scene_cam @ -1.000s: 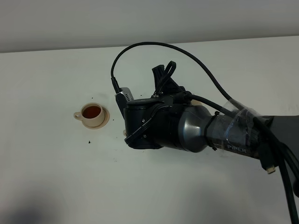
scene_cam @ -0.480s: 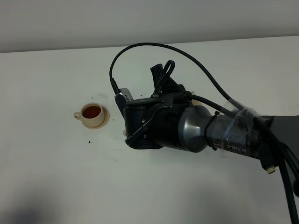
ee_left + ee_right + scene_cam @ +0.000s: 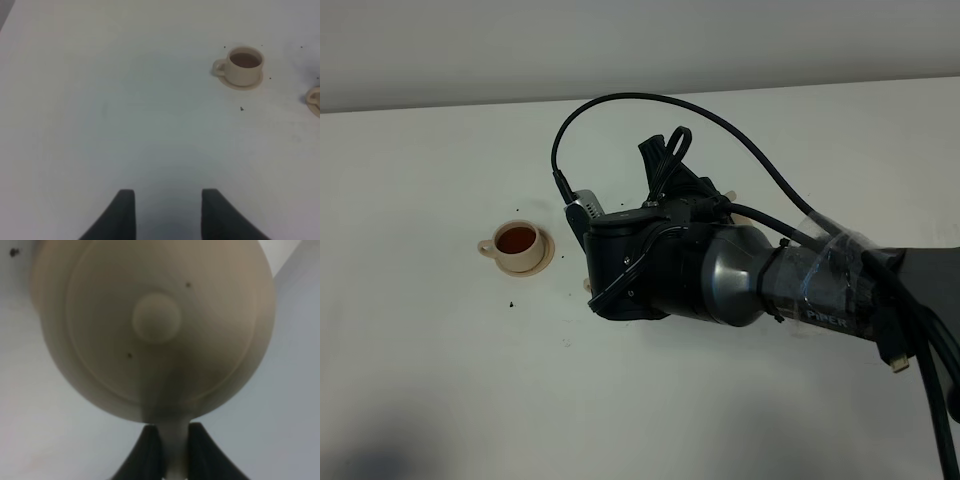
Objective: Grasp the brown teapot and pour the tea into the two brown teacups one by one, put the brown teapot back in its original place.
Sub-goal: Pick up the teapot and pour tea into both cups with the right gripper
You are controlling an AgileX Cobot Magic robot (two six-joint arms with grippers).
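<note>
The brown teapot (image 3: 155, 325) fills the right wrist view from above, its lid knob (image 3: 156, 317) in the middle. My right gripper (image 3: 172, 435) is shut on its loop handle. In the high view the right arm (image 3: 720, 270) hides the teapot and the gripper. One brown teacup (image 3: 517, 246), full of dark tea, stands on its saucer left of the arm; it also shows in the left wrist view (image 3: 243, 66). Only the second teacup's handle and an edge of its saucer (image 3: 315, 101) show, and a beige sliver (image 3: 587, 285) under the arm. The wide saucer is hidden. My left gripper (image 3: 167, 212) is open and empty over bare table.
The white table (image 3: 440, 380) has small dark specks (image 3: 510, 302) near the cups. A black cable (image 3: 650, 105) loops above the right arm. A grey wall (image 3: 620, 40) runs along the table's far edge.
The right arm's wrist and its cable have edged slightly up and to the left in the high view. The full teacup has not moved.
</note>
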